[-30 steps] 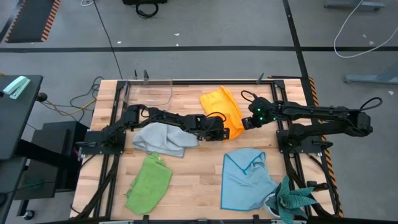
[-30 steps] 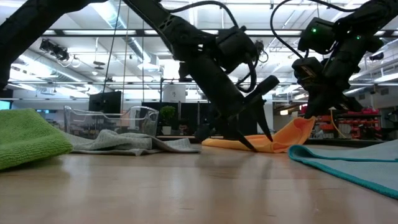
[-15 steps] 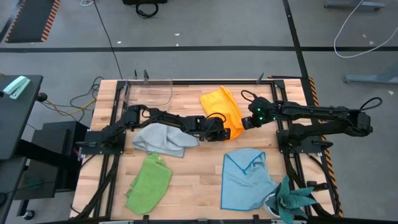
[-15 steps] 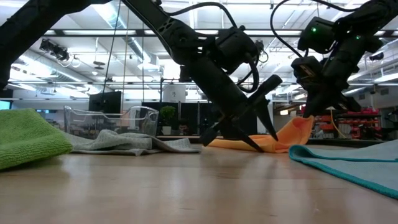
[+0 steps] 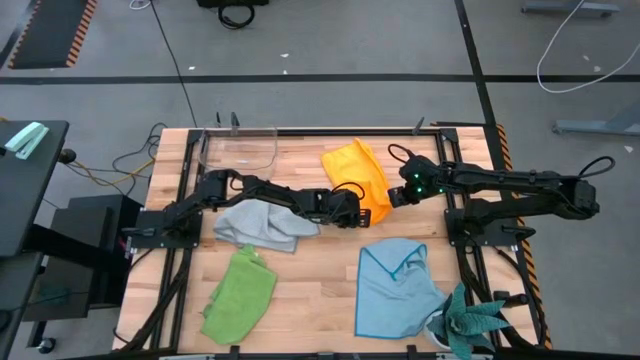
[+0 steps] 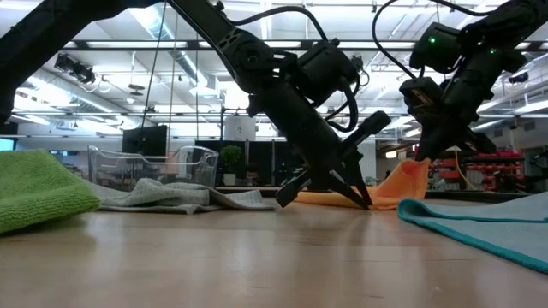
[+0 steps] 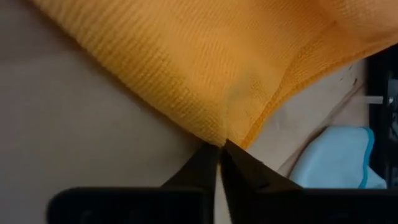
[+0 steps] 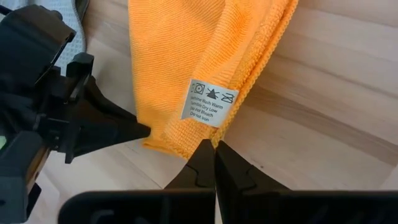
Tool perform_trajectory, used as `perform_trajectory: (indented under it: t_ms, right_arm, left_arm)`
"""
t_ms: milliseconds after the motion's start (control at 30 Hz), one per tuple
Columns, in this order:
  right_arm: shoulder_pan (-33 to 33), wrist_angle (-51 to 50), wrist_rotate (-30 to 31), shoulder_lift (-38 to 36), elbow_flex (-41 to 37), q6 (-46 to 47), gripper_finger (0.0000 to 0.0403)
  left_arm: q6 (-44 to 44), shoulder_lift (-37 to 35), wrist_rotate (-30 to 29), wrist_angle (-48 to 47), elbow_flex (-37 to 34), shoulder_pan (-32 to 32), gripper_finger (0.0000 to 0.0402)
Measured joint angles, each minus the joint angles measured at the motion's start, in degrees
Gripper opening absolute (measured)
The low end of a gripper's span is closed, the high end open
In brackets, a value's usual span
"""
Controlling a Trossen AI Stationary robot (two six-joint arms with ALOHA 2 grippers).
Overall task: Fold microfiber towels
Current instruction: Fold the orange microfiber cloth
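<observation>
High view, read from left to right, with the orange-yellow microfiber towel (image 5: 358, 176) at the middle of the far half of the pale wooden slatted table (image 5: 320, 300) taken as landmark. Far to the left of it and nearer the far edge stands a clear plastic box (image 5: 240, 148). To the left of it and slightly nearer the front lies a crumpled grey microfiber towel (image 5: 262, 226), and in front of that, well to the left and forward of the landmark, a rumpled lime green microfiber towel (image 5: 240, 293). The dark left arm reaches across the grey towel, and its left gripper (image 5: 352, 212) sits at the front left corner of the orange-yellow towel; in the left wrist view the two dark fingers (image 7: 205, 167) are pressed together with that corner of the cloth pinched between their tips. At the front right corner of the same towel is the right gripper (image 5: 392, 198), raised a little above the table in the low view; in the right wrist view its fingers (image 8: 204, 163) are clenched on the hemmed edge just beside a small white care label (image 8: 210, 102). In front of the landmark and slightly to its right lies a light blue microfiber towel (image 5: 395, 287), spread with one corner turned over. Farthest right and forward, at the front edge, stands a teal spiky-leaved plant (image 5: 470, 325), touching the light blue towel's corner.
</observation>
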Motion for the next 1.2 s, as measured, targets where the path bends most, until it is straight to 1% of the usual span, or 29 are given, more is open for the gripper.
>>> perform_trajectory:
  t_ms: [33, 167, 367, 500, 667, 833, 900, 1033, 1100, 1200]
  right_arm:
    - [0.02, 0.00, 0.21, 0.00, 0.00, 0.00, 0.0000]
    - [0.01, -0.02, 0.76, 0.00, 0.00, 0.02, 0.0000]
    - [0.00, -0.09, 1.72, -0.22, 0.00, 0.66, 0.0000]
    - [0.02, -0.82, 3.06, -0.87, 0.76, 0.56, 0.0000]
    - [-0.05, -0.80, 3.34, -0.72, 2.29, 0.04, 0.0000]
    - [-0.05, -3.60, 4.98, -0.74, 2.93, 1.06, 0.0000]
    - [-0.05, -4.35, 5.30, -0.74, 2.93, 1.28, 0.0000]
    - [-0.07, -4.68, 5.89, -0.92, 2.93, 2.34, 0.0000]
    - [-0.07, -5.58, 7.38, -1.07, 3.50, 2.34, 0.0000]
    - [-0.39, -9.66, 10.66, -1.05, 5.72, 1.96, 0.0000]
  left_arm:
    - [0.77, 0.04, -0.23, 0.52, -0.02, 0.01, 0.0010]
    - [2.87, 0.15, -1.27, 2.64, -0.02, 0.36, 0.0011]
    - [4.75, -0.01, -0.50, 4.29, -0.08, 0.98, 0.0005]
    - [6.98, -1.75, -0.22, 5.06, -0.16, 1.20, 0.0004]
    - [7.96, -3.28, -0.70, 5.76, 0.01, 1.82, 0.0003]
    - [9.33, -4.80, -0.96, 4.56, -0.07, 2.29, 0.0002]
    - [10.09, -5.48, -2.03, 5.03, -0.02, 2.32, 0.0002]
    - [12.05, -7.99, -4.21, 2.13, -0.02, 2.69, 0.0001]
    - [13.22, -9.30, -5.51, 0.12, 0.00, 3.00, 0.0001]
    - [14.32, -10.85, -7.89, -4.59, 0.02, 3.31, 0.0001]
